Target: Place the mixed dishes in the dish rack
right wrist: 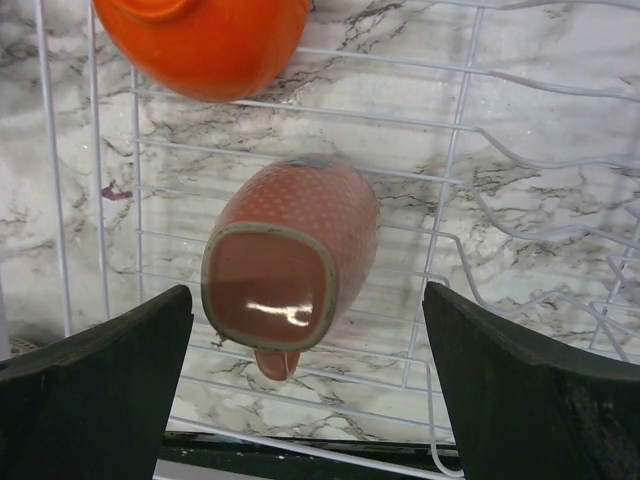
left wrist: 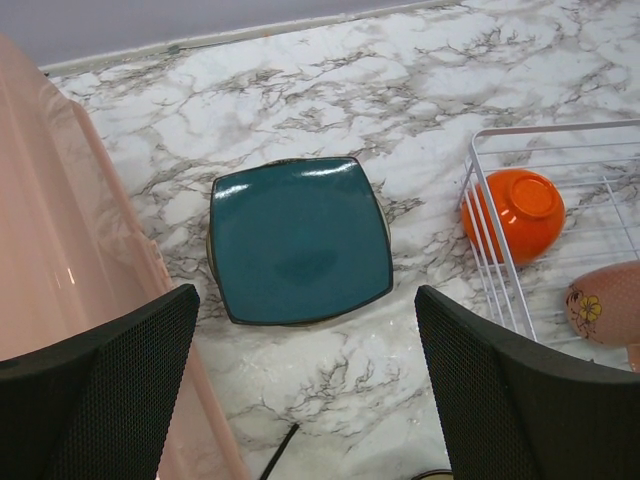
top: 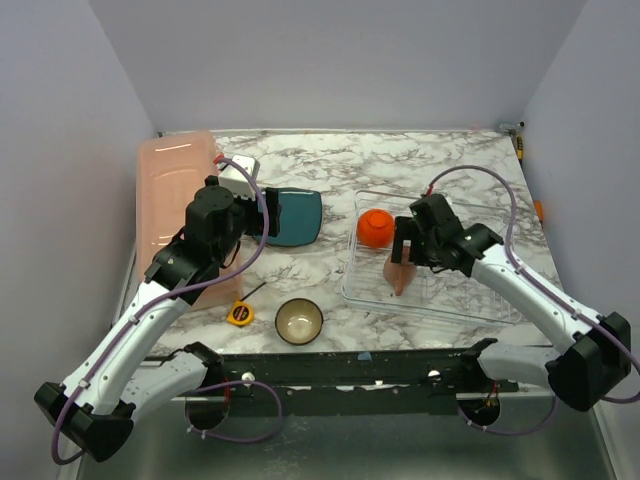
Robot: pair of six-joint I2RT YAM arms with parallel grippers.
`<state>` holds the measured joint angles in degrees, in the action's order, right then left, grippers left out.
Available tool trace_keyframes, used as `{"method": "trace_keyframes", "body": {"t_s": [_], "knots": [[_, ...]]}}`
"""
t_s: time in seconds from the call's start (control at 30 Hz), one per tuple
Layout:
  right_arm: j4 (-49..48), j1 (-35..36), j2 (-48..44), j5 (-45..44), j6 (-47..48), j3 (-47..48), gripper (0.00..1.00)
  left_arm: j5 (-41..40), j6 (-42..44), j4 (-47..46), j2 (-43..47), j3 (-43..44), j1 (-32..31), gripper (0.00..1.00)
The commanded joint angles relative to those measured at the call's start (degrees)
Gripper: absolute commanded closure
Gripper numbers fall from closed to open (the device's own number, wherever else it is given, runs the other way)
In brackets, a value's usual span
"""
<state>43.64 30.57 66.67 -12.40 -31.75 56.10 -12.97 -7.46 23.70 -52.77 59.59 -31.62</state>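
The teal plate (top: 295, 216) lies flat on the marble table, also in the left wrist view (left wrist: 297, 240). My left gripper (top: 262, 218) (left wrist: 305, 400) is open and empty, just left of and above the plate. The orange bowl (top: 376, 228) (right wrist: 205, 42) sits upside down and the pinkish-tan mug (top: 401, 274) (right wrist: 290, 265) lies on its side in the clear dish rack (top: 480, 300). My right gripper (top: 408, 246) (right wrist: 310, 390) is open and empty above the mug. The dark brown bowl with cream inside (top: 299, 321) stands upright near the front edge.
A long salmon-pink tub (top: 172, 205) runs along the left side, close by my left arm. A small yellow tape measure (top: 240, 313) lies left of the brown bowl. A white box (top: 238, 178) is part of my left gripper's wrist.
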Motion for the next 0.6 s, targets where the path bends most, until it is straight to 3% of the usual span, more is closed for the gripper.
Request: {"method": "trace_keyframes", "body": {"t_s": [0.0, 0.27, 0.57], "knots": [[1.37, 3.79, 4.76, -6.34, -2.82, 0.49, 0.00, 2.09, -0.45, 1.11, 0.83, 0.81, -0.20, 0.11], [-1.28, 4.33, 9.55, -9.43, -3.49, -0.32, 0.01, 2.45, -0.38, 1.46, 0.67, 0.91, -0.20, 0.11], [-4.53, 5.02, 12.57, -8.10, -3.85, -1.38, 0.12, 3.06, -0.36, 1.63, 0.43, 1.01, -0.20, 0.11]]}}
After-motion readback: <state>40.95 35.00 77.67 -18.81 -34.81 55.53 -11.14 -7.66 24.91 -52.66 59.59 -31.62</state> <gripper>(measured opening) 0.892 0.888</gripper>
